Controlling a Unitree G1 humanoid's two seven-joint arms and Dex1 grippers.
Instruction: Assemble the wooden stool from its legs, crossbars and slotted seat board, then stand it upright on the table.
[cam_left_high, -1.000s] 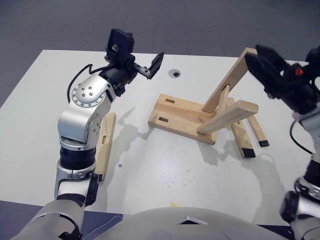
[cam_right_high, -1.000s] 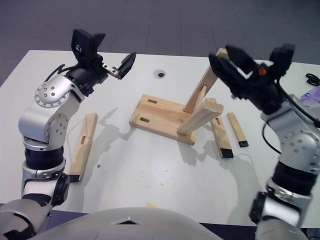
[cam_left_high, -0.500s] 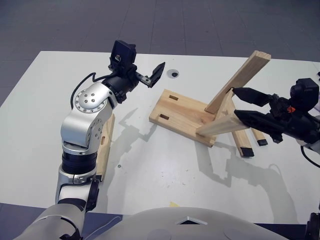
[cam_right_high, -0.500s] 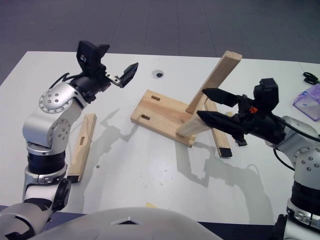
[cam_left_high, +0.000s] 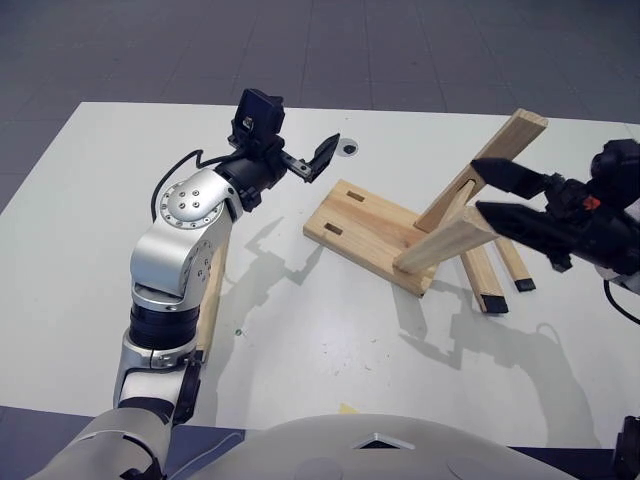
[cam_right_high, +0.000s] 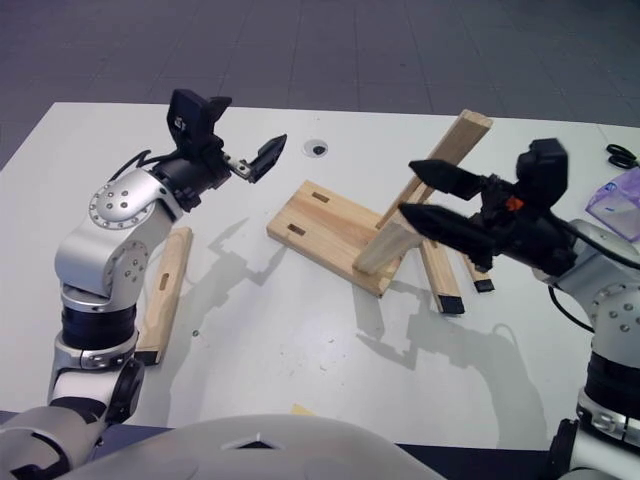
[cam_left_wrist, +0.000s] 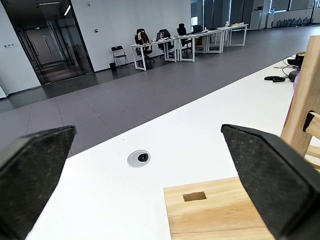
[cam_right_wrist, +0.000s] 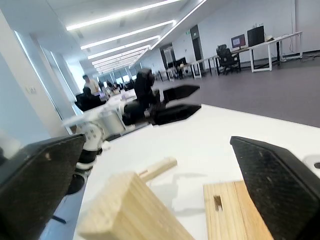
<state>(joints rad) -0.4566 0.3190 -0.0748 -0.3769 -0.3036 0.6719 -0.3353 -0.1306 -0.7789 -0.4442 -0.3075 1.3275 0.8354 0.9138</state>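
The slotted seat board (cam_left_high: 365, 228) lies tilted on the white table, with two legs fitted at its right end. The long leg (cam_left_high: 490, 165) slants up to the right, and the shorter leg (cam_left_high: 445, 240) points toward me. My right gripper (cam_left_high: 478, 185) hovers open at these legs, one finger above the shorter leg's end (cam_right_wrist: 135, 210) and one beside it. My left gripper (cam_left_high: 315, 160) hangs open in the air just left of the board's far corner. Two loose dark-tipped pieces (cam_left_high: 483, 280) lie to the right of the legs. Another loose leg (cam_left_high: 210, 300) lies under my left arm.
A round cable grommet (cam_left_high: 349, 148) sits in the table behind the seat board. A purple item (cam_right_high: 620, 200) and a black object (cam_right_high: 620, 155) lie at the table's right edge. The table's front half is mostly bare.
My right gripper came down from high at the right and now straddles the fitted legs. My left gripper moved right, toward the seat board. The board and legs shifted slightly.
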